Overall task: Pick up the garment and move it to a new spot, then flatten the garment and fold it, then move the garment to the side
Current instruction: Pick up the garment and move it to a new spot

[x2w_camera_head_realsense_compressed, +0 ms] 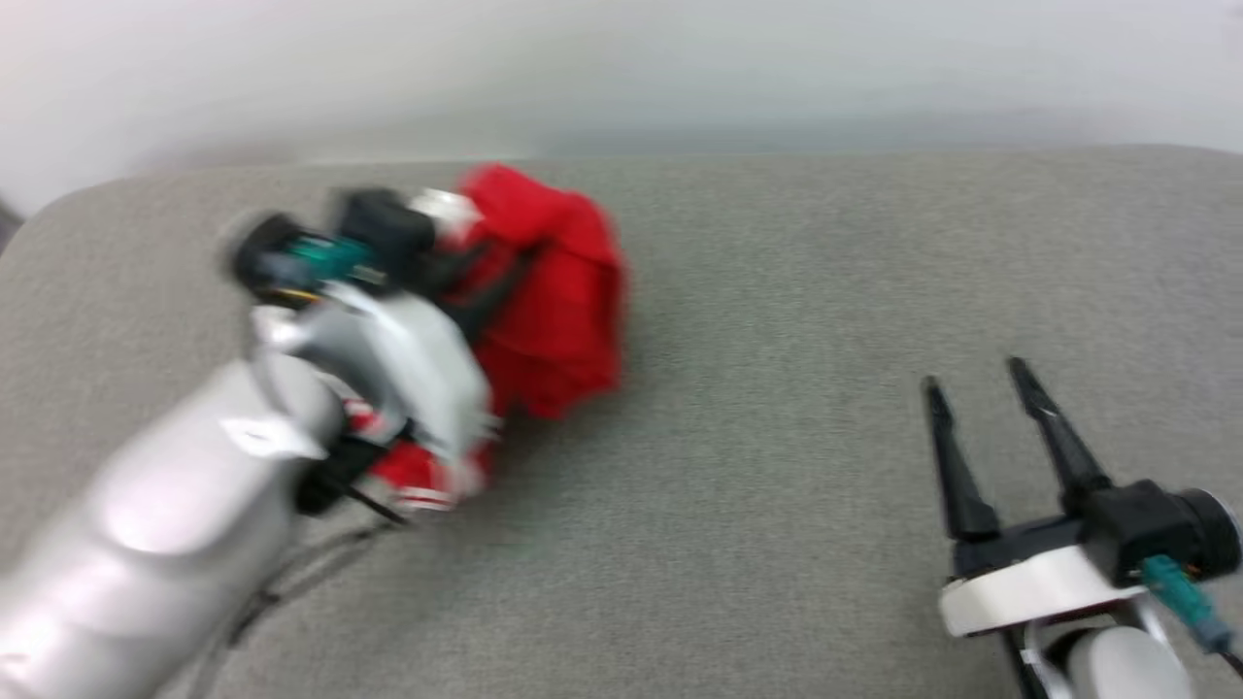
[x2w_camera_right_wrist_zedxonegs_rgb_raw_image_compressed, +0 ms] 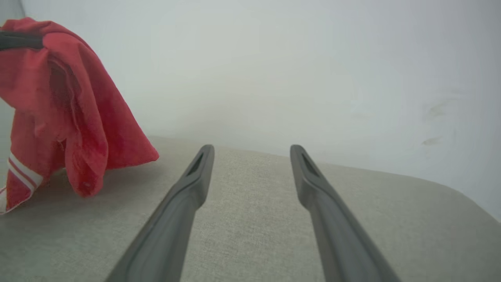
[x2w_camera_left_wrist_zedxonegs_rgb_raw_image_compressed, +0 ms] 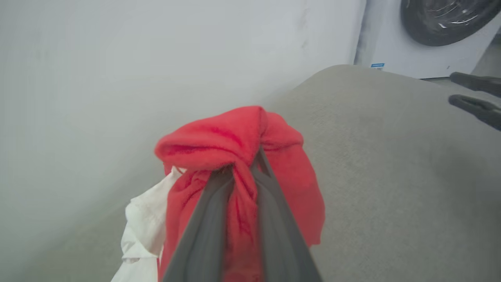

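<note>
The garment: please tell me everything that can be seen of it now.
The garment is red cloth that looks soft and thin, with a white panel and red-white striped trim near its lower edge. It is bunched, not spread flat. The left gripper is shut on a gathered fold at its top and holds it up, so it hangs in loose folds. Its lower part seems to rest on the grey surface, on the robot's left side.

Red garment (x2w_camera_right_wrist_zedxonegs_rgb_raw_image_compressed: pixel 70 102) with white panel and red-white striped trim, grey fabric surface (x2w_camera_head_realsense_compressed: pixel 777 485), dark claw fingers (x2w_camera_right_wrist_zedxonegs_rgb_raw_image_compressed: pixel 184 203)
</note>
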You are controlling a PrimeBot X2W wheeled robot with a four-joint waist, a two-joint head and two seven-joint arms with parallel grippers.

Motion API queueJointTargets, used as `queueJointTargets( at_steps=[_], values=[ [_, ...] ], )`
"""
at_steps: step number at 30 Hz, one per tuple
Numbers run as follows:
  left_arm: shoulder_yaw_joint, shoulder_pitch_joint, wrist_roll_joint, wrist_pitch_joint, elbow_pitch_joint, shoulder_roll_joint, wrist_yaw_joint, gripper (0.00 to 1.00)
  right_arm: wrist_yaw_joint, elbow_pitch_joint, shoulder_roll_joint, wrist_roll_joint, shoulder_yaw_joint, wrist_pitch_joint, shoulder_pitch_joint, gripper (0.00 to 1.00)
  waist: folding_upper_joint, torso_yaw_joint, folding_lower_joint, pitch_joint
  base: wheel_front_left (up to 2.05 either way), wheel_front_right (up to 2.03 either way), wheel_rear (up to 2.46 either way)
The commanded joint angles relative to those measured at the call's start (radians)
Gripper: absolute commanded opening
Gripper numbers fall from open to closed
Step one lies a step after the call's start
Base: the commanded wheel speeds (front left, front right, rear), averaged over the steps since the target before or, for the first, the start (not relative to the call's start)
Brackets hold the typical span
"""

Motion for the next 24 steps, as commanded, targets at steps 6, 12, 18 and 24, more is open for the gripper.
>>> queueJointTargets(
  at_steps=[6, 12, 18, 24],
  values=[
    [-0.114, 0.034, 0.069, -0.01, 0.005, -0.218, 0.031, 0.0, -0.001, 0.018, 0.001, 0.022, -0.123, -0.002, -0.024, 1.0, -0.0001, -0.092, 0.0001, -0.01, 0.0, 0.0, 0.0],
    [-0.234, 0.073, 0.113, -0.014, 0.112, -0.394, 0.013, 0.0, -0.001, 0.009, 0.0, 0.017, -0.145, -0.002, -0.042, 1.0, -0.0001, -0.157, 0.0001, 0.003, 0.0, 0.0, 0.0],
    [-0.3, 0.141, 0.161, -0.006, 0.241, -0.504, -0.026, 0.34, -0.001, 0.013, 0.001, 0.026, -0.136, -0.002, -0.031, 1.0, -0.0001, -0.186, 0.0001, 0.007, 0.0, 0.0, 0.0],
    [-0.312, 0.183, 0.206, -0.044, 0.33, -0.544, -0.046, 1.0, -0.001, 0.02, 0.0, 0.031, -0.111, -0.002, -0.016, 1.0, -0.0001, -0.166, 0.0001, -0.006, 0.0, 0.0, 0.0]
  ],
)
